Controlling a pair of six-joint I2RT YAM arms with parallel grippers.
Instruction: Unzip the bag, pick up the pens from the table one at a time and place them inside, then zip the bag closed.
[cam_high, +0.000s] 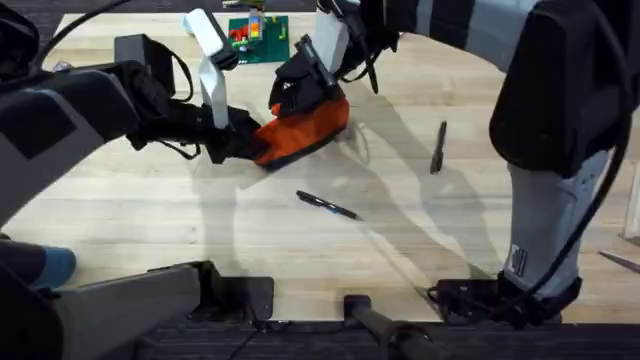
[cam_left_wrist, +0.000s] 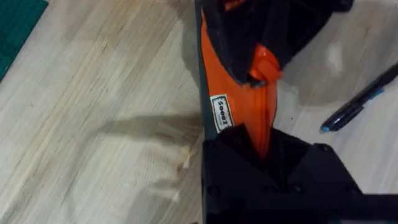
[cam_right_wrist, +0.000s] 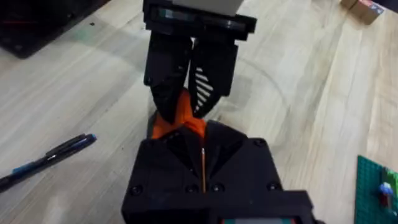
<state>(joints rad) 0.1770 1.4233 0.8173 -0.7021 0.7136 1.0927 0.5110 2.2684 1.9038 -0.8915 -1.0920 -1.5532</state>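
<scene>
The orange bag (cam_high: 312, 126) lies on the table (cam_high: 150, 210) left of centre and is pinched at its left end. My left gripper (cam_high: 246, 146) is shut on its left end; the left wrist view shows the black fingers (cam_left_wrist: 298, 162) clamping the orange fabric (cam_left_wrist: 233, 93). My right gripper (cam_high: 296, 94) is shut near the bag's left end, gripping an orange tab (cam_left_wrist: 264, 65) at the zipper line. One dark pen (cam_high: 328, 205) lies in front of the bag. A second pen (cam_high: 438, 147) lies to the right.
A green mat with coloured blocks (cam_high: 258, 38) sits at the back behind the bag. A slim dark item (cam_high: 620, 262) lies at the table's right edge. The right arm's tall link (cam_high: 545, 200) rises at the lower right.
</scene>
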